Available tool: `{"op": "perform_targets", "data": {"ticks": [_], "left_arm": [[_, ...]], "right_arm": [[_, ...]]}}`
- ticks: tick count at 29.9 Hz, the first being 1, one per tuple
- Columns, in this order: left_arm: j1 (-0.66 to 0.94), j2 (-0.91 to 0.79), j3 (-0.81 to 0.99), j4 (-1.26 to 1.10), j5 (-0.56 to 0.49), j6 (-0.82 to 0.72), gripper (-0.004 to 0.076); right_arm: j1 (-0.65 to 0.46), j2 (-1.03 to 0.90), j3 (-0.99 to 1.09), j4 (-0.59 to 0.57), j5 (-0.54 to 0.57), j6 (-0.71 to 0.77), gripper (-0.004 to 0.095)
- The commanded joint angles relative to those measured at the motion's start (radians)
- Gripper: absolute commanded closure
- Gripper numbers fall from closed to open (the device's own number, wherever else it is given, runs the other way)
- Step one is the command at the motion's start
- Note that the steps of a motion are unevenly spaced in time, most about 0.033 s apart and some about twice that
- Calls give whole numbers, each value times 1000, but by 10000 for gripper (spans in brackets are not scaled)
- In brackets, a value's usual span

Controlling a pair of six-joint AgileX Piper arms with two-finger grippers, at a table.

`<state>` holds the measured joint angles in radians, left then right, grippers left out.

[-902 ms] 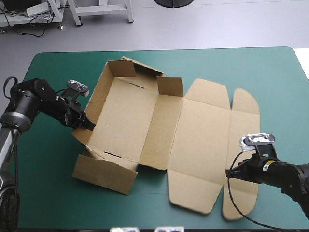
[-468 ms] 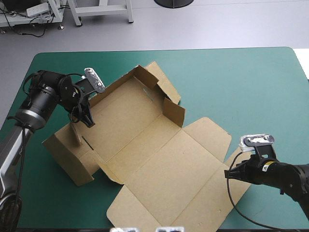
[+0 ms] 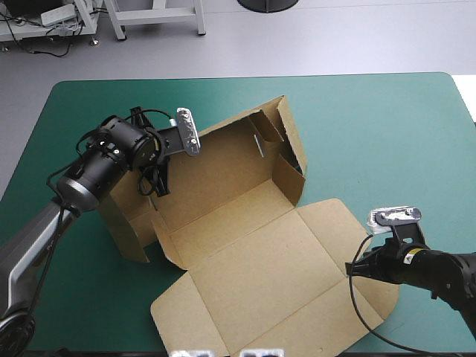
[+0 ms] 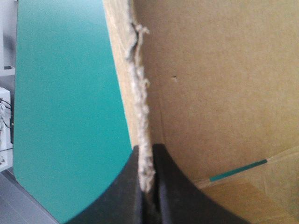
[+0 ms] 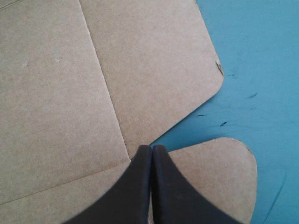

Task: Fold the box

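Your left claw (image 4: 146,151) pinches a frayed edge of the box (image 3: 238,223) at the middle of the desk (image 3: 372,119). Pull harder and it could tear or slip. Your right claw (image 5: 152,148), pressed together, sits over the lid (image 5: 60,74).

My gripper (image 5: 152,149), two broad black curved fingers, is pressed together into one pointed arch. Its tip sits at the notch of the box (image 5: 56,84), a flat sheet of brown creased board that spreads from eight round to one o'clock. A straight fold line (image 5: 105,79) runs off toward eleven. At four o'clock lies a rounded brown board tab (image 5: 210,177). The teal-green table cover (image 5: 261,56) fills one to three o'clock and carries small dark scuff marks (image 5: 223,124).
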<state>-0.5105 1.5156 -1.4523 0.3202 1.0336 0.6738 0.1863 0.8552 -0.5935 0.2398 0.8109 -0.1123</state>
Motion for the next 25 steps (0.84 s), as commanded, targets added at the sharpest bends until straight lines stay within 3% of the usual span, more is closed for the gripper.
{"op": "perform_targets", "data": {"ticks": [1,9,18,25], "left_arm": [[-81,-44,-33,44,-8,2,729],[-142,-102,65,70,-5,5,729],[-143,-280,319,123,-199,1,729],[-247,-289,402,289,-269,-65,729]], "right_arm": [[-5,-8,-28,27,-53,-26,932],[-5,-2,-38,81,-54,-78,931],[-5,107,-98,200,-67,-176,925],[-5,181,-260,185,-39,-182,925]]}}
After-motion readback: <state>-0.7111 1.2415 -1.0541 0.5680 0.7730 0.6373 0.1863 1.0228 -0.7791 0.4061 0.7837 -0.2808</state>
